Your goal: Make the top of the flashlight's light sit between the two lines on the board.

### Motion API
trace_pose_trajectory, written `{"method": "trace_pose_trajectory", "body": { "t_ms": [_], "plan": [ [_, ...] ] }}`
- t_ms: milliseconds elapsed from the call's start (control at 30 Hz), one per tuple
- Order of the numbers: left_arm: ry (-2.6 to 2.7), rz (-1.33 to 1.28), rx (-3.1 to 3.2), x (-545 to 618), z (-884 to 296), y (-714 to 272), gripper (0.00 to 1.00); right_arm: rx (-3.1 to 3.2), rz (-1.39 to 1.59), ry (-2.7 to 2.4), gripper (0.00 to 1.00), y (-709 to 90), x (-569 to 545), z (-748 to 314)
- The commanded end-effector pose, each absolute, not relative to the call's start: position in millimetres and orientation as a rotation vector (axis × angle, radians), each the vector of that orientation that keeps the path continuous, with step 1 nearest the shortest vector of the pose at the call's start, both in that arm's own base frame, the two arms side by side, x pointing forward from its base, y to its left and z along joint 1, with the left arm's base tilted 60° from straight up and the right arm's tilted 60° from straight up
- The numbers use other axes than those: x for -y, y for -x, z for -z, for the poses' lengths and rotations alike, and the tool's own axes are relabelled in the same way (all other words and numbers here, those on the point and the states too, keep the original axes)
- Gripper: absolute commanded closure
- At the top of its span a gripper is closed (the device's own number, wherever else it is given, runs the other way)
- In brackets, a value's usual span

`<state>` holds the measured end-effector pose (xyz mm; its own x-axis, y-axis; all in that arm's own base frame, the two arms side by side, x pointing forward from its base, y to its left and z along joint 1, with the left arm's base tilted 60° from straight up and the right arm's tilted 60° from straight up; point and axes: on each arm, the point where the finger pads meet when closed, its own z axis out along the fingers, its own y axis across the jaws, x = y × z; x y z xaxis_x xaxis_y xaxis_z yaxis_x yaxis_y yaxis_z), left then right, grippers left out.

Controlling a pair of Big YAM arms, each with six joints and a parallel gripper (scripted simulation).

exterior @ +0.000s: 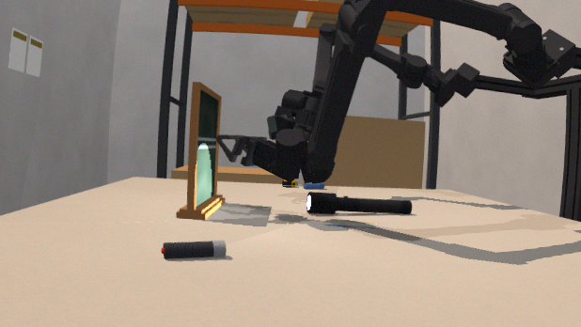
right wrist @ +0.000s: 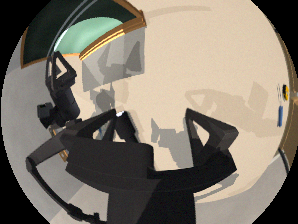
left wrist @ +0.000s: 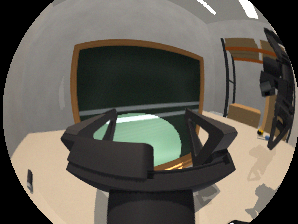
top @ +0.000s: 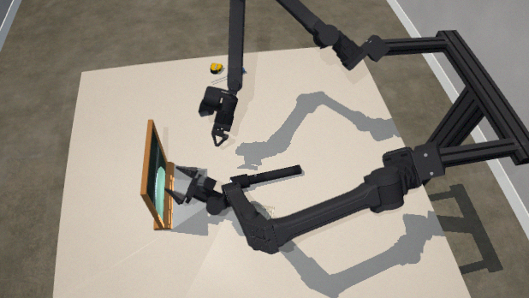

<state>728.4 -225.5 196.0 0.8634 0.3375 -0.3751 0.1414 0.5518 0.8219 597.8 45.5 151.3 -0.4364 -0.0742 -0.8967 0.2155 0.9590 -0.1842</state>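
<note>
While the left hand (top: 171, 178) (exterior: 219, 138) (left wrist: 150, 112) (right wrist: 51, 55) and right hand (top: 218, 144) (left wrist: 268, 148) (right wrist: 150, 112) are wide open and empty, the light (top: 160, 188) (exterior: 203, 176) (left wrist: 150, 133) (right wrist: 92, 33) seems done, board (top: 149, 158) (exterior: 208, 113) (left wrist: 140, 75) (right wrist: 35, 40) up at left, flashlight (top: 276, 174) (exterior: 367, 205) (right wrist: 127, 126) down.
</note>
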Motion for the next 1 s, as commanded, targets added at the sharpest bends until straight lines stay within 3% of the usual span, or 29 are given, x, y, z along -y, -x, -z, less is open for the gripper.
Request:
{"method": "trace_pose_trajectory", "body": {
  "t_ms": [0,500,967],
  "plan": [
    [-0.999,-0.111,-0.472,261,-222,-716,0.0,-1.99,0.309,-0.102,0.0,-598,-36,-170],
    [-0.999,-0.111,-0.472,261,-222,-716,0.0,-1.794,0.141,-0.092,0.0,-595,-15,-330],
    [-0.999,-0.111,-0.472,261,-222,-716,0.0,-1.599,0.037,-0.022,0.0,-539,5,-479]
  ]
}}
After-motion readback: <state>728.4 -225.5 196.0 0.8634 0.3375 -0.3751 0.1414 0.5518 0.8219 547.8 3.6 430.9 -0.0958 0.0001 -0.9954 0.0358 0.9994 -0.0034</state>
